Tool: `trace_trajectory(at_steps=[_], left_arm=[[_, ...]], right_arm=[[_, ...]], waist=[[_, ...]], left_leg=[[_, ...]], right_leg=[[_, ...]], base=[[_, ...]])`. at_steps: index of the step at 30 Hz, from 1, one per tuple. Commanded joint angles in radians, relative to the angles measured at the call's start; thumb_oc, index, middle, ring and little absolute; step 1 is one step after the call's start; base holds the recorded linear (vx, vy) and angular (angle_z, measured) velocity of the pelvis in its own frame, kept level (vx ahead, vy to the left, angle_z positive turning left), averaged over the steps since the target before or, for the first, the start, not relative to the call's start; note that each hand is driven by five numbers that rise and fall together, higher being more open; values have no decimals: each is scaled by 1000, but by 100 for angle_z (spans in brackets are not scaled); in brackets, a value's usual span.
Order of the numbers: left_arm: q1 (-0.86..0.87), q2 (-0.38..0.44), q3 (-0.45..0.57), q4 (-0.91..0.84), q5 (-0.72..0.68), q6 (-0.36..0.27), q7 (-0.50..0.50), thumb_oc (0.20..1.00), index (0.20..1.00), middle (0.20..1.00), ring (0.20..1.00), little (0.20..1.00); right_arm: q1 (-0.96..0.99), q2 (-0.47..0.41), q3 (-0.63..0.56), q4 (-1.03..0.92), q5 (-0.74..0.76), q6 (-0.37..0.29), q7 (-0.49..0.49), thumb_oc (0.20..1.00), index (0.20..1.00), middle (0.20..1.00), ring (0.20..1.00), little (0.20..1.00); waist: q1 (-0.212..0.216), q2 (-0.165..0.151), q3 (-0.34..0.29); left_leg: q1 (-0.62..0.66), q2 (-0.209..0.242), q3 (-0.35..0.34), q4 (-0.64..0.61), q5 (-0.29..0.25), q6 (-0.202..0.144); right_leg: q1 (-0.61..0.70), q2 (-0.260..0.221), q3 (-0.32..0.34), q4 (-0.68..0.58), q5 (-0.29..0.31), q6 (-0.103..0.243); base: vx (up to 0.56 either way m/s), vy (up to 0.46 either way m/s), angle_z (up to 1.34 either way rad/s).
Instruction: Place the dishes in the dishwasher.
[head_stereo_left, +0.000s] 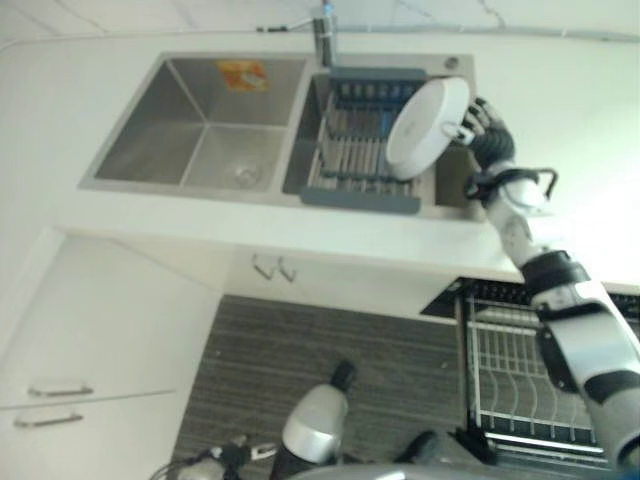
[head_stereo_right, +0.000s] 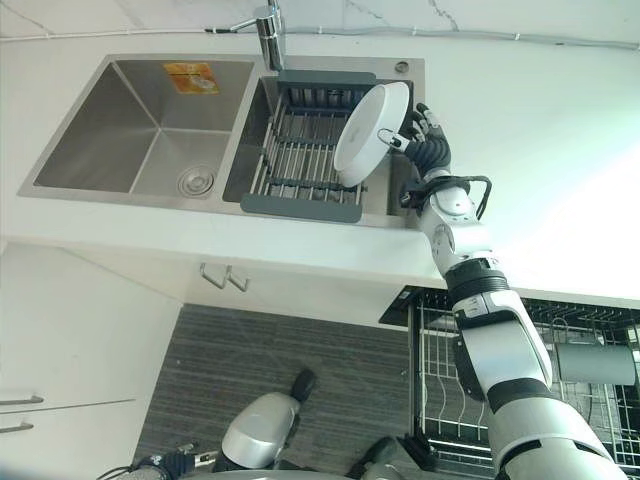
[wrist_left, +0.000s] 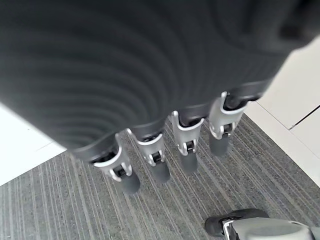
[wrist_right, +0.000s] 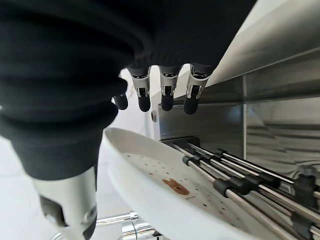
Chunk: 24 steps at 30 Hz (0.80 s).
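Plate: white, round, tilted on edge at the right end of the rack, upper middle of the frame, in the right basin of the sink.
Handling: we judge it stiff, smooth, breakable and moderately heavy; glaze likely slippery under the dark fingertips. A small brown printed figure shows on its face in the right wrist view.
Where to hold: we would take it at the rim, thumb on one face, fingers on the other.
Right hand: fingers open at the plate's upper rim, thumb on the near side; we read it as not yet gripping the plate.
Right arm: stretched up from lower right, wrist bent toward the sink.
Left hand: hangs over the grey floor, fingers straight, holding nothing.
Dishwasher rack: pulled out, lower right of the frame, well apart from the plate.
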Motion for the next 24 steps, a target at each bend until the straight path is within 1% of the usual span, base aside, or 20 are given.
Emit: trace_trajectory(at_steps=[1, 5, 10, 24], left_arm=[[33, 34, -66, 13, -4, 3, -3, 1000, 1000, 1000, 1000, 1000], [29, 35, -61, 20, -8, 7, -6, 1000, 1000, 1000, 1000, 1000], [24, 36, -59, 29, -5, 2, 1, 1000, 1000, 1000, 1000, 1000], [6, 36, -61, 12, -15, 18, 6, 1000, 1000, 1000, 1000, 1000]], right_arm=[[-84, -49, 50, -33, -4, -66, 5, 1000, 1000, 1000, 1000, 1000], [-88, -43, 49, -28, -4, -57, 2, 1000, 1000, 1000, 1000, 1000], [-94, -50, 57, -11, -29, -67, 3, 1000, 1000, 1000, 1000, 1000], [-100, -21, 39, -2, 46, -70, -18, 1000, 1000, 1000, 1000, 1000]], waist=[[28, 18, -50], [31, 15, -49], [35, 14, -43], [37, 23, -21]], left_leg=[[9, 13, 3, -132, 34, 12], [7, 14, 3, -130, 35, 11], [-2, 15, 4, -120, 34, 10], [-25, 9, 5, -107, 34, 18]], right_leg=[[-15, -41, 44, 192, -142, 9], [-12, -41, 43, 192, -142, 9], [-13, -45, 37, 199, -142, 9], [-34, -61, 43, 222, -140, 8]], base=[[0, 0, 0], [0, 0, 0], [0, 0, 0], [-2, 3, 3]])
